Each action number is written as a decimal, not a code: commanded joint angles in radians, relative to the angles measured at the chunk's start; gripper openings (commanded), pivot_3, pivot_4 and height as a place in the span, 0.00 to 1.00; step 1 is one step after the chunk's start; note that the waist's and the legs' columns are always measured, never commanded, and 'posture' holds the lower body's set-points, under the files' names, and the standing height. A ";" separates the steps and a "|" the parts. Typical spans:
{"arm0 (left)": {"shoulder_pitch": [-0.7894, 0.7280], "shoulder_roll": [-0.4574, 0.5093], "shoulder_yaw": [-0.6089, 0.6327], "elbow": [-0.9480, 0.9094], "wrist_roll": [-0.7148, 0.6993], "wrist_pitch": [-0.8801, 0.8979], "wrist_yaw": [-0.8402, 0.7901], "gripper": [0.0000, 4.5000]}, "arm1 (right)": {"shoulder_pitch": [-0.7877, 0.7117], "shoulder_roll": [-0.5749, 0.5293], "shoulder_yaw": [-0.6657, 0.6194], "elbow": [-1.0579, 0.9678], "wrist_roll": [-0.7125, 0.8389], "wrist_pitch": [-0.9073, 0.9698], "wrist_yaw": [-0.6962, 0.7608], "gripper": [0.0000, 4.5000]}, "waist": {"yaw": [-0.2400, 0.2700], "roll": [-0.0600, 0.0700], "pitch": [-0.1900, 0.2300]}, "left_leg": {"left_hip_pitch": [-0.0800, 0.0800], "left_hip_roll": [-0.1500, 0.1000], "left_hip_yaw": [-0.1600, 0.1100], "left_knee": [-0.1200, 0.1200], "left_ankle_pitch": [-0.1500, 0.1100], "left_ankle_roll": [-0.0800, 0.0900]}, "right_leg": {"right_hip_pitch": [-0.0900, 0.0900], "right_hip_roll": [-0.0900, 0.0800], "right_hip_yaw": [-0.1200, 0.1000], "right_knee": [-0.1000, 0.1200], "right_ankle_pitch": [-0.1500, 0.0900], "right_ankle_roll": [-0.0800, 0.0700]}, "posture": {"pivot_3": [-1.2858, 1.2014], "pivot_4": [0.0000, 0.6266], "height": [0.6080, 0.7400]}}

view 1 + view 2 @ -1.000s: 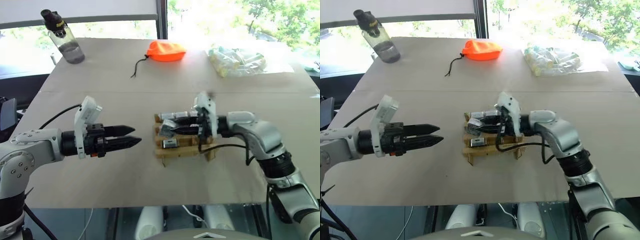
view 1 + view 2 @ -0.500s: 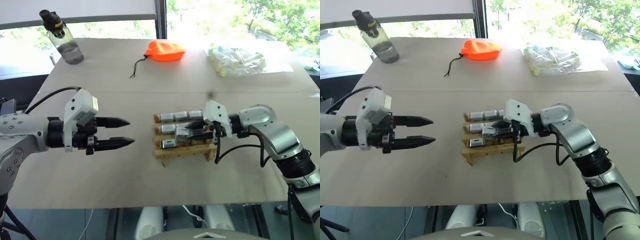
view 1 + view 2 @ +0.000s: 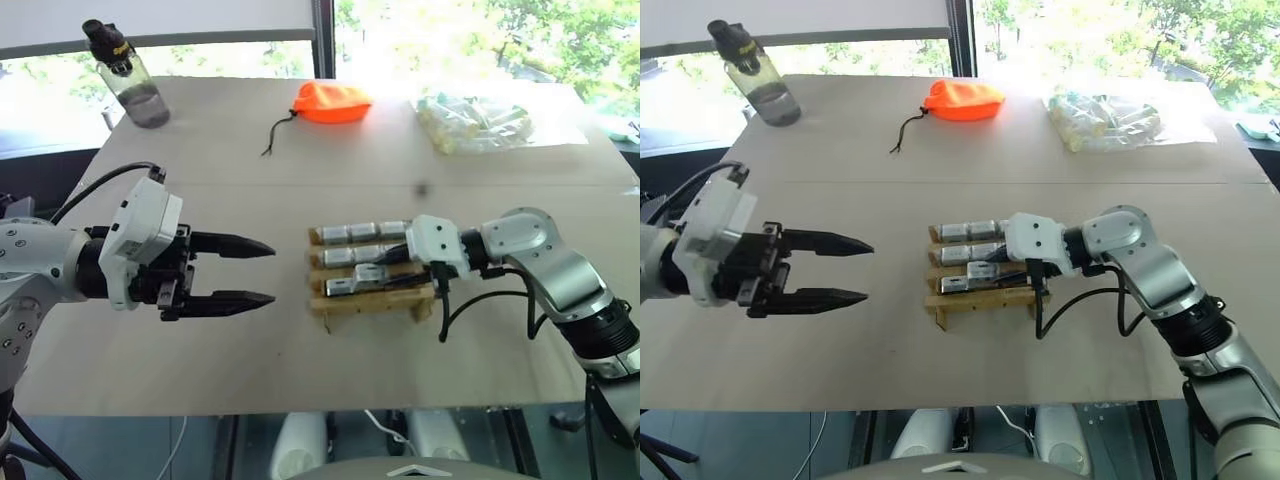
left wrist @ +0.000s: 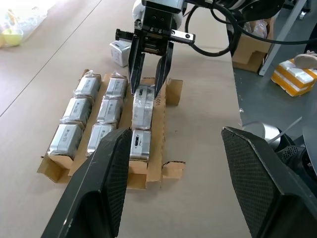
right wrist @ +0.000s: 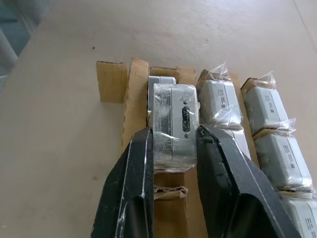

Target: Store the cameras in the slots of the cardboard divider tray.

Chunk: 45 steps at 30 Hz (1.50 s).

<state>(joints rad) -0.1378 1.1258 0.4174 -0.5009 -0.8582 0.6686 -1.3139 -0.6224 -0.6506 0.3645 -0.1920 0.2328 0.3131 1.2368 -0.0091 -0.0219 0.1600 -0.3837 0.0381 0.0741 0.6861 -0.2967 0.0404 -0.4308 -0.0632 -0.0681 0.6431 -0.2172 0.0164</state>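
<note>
The cardboard divider tray [image 3: 330,304] lies at the table's middle. Its far and middle rows hold silver-grey cameras [image 3: 362,232] in clear wrap. My right gripper [image 3: 386,268] reaches in from the right, shut on another wrapped camera [image 5: 173,124] at the tray's near row, with a finger [image 5: 132,188] on each side of it. A further camera [image 3: 340,286] sits at that row's left end. My left gripper [image 3: 272,273] hovers open left of the tray, holding nothing. The left wrist view looks at the tray [image 4: 161,171] and the held camera [image 4: 142,106].
At the table's far side stand a water bottle [image 3: 128,78], an orange pouch [image 3: 332,102] with a cord and a clear bag of pale packets [image 3: 472,122]. Bare tabletop lies between my left gripper and the tray.
My right gripper rolled its wrist and drew slightly right, still holding the camera at the near row. My left gripper opened its jaws wider.
</note>
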 commanded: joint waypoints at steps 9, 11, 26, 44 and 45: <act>0.021 0.034 0.008 -0.014 0.032 -0.011 -0.014 0.66 | 0.010 -0.037 -0.003 0.011 -0.035 -0.022 0.022 0.16 | 0.002 0.000 0.000 | 0.000 0.000 0.000 0.000 0.000 0.000 | 0.000 0.000 0.000 0.000 0.000 0.000 | 0.52 0.24 0.89; 0.026 0.041 0.009 -0.015 0.034 -0.006 -0.015 0.66 | 0.012 -0.039 0.003 0.014 -0.045 -0.027 0.022 0.16 | 0.002 0.000 0.000 | 0.000 0.000 0.000 0.000 0.000 0.000 | 0.000 0.000 0.000 0.000 0.000 0.000 | 0.52 0.24 0.89; 0.013 0.059 -0.013 -0.010 0.032 0.002 -0.013 0.66 | 0.017 -0.040 -0.044 -0.025 0.004 0.032 0.017 0.16 | 0.002 0.000 0.000 | 0.000 0.000 0.000 0.000 0.000 0.000 | 0.000 0.000 0.000 0.000 0.000 0.000 | 0.52 0.24 0.89; -0.036 0.061 -0.067 0.011 0.044 -0.009 -0.017 0.66 | 0.004 -0.044 -0.012 -0.049 -0.029 0.071 -0.020 0.16 | 0.006 0.000 0.000 | 0.000 0.000 0.000 0.000 0.000 0.000 | 0.000 0.000 0.000 0.000 0.000 0.000 | 0.52 0.24 0.89; -0.037 0.061 -0.068 0.011 0.045 -0.009 -0.018 0.66 | -0.001 -0.043 -0.004 -0.044 -0.042 0.069 -0.022 0.16 | 0.006 0.000 0.000 | 0.000 0.000 0.000 0.000 0.000 0.000 | 0.000 0.000 0.000 0.000 0.000 0.000 | 0.52 0.24 0.89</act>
<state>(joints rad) -0.1576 1.1719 0.3426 -0.4886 -0.8132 0.6703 -1.3264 -0.6057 -0.6894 0.3590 -0.2197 0.2145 0.3859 1.2257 -0.0030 -0.0218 0.1601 -0.3839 0.0379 0.0740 0.6863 -0.2967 0.0404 -0.4308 -0.0630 -0.0684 0.6431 -0.2173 0.0165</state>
